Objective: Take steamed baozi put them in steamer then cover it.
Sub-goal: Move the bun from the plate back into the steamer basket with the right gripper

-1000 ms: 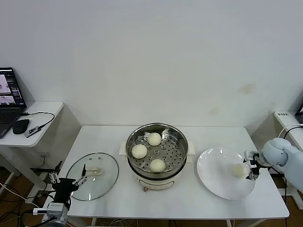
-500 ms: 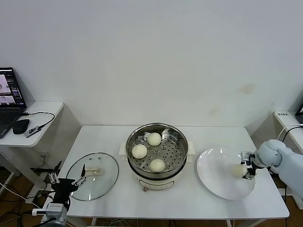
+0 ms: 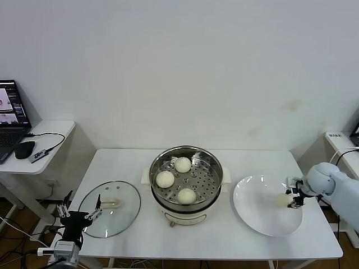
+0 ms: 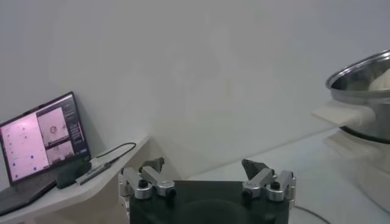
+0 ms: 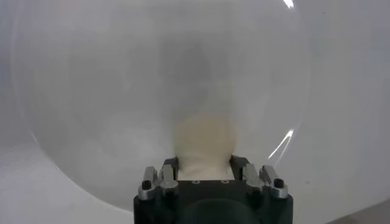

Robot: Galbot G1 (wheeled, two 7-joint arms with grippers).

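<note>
Right end effector (image 3: 293,194) pinches a baozi (image 3: 282,198) above the plate (image 3: 263,221) near the counter's (image 3: 224,238) right edge. Left end effector (image 3: 80,215) spread, parked at the front-left corner.

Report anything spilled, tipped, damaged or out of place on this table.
Nothing stands out. Three baozi sit in the steamer, the cover lies flat beside it, and the right gripper grips the fourth baozi over the plate.

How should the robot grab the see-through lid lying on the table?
Probably by the cream handle at the centre of the cover, coming straight down from above. The glass is flat and wide, too broad for jaws; the oblong handle sticks up, so pinch across its narrow sides. The left gripper waits nearby.
</note>
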